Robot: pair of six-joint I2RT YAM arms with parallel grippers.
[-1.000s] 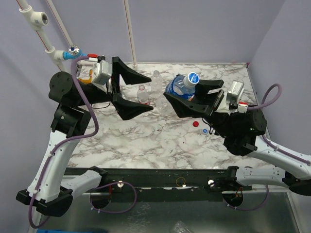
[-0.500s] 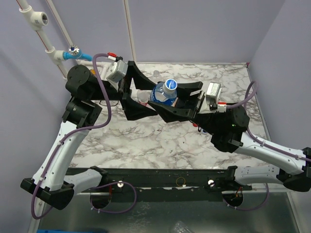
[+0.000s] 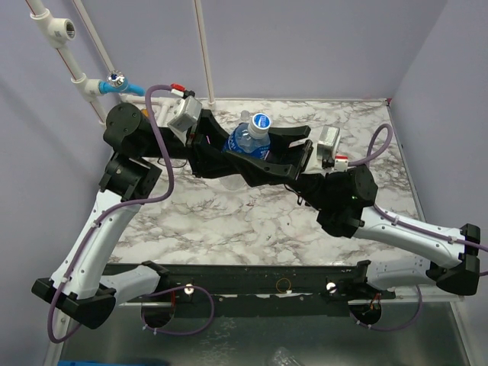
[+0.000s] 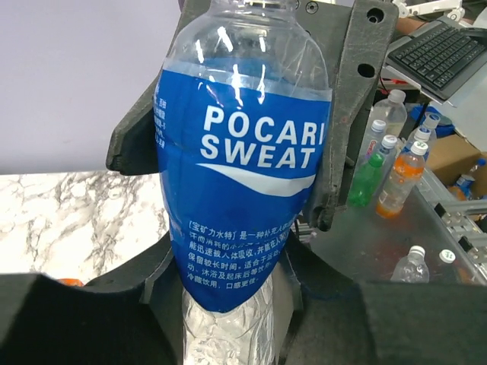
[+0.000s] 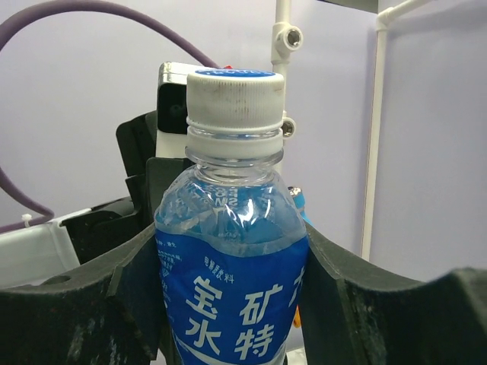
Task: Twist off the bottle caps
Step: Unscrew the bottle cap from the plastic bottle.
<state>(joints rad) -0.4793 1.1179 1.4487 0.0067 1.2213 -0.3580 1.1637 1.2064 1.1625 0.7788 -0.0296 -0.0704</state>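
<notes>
A blue-labelled bottle (image 3: 245,139) hangs above the marble table (image 3: 229,210), held from both sides. Its white cap with a blue top (image 5: 234,95) is screwed on and points up; it also shows in the top view as the cap (image 3: 261,122). My right gripper (image 5: 232,251) is shut on the labelled body, one dark finger on each side. My left gripper (image 4: 228,293) is shut on the clear, crumpled lower end of the bottle (image 4: 243,167), below the label. Seen from above, the left gripper (image 3: 217,156) and right gripper (image 3: 267,158) meet at the bottle.
White pipes (image 3: 204,53) rise at the back of the table, with purple walls on three sides. Beyond the table's edge, the left wrist view shows a bench with several other bottles (image 4: 384,156) and a keyboard (image 4: 445,49).
The right gripper carried the bottle left. The left gripper swung right from wide open and closed on the bottle's lower end.
</notes>
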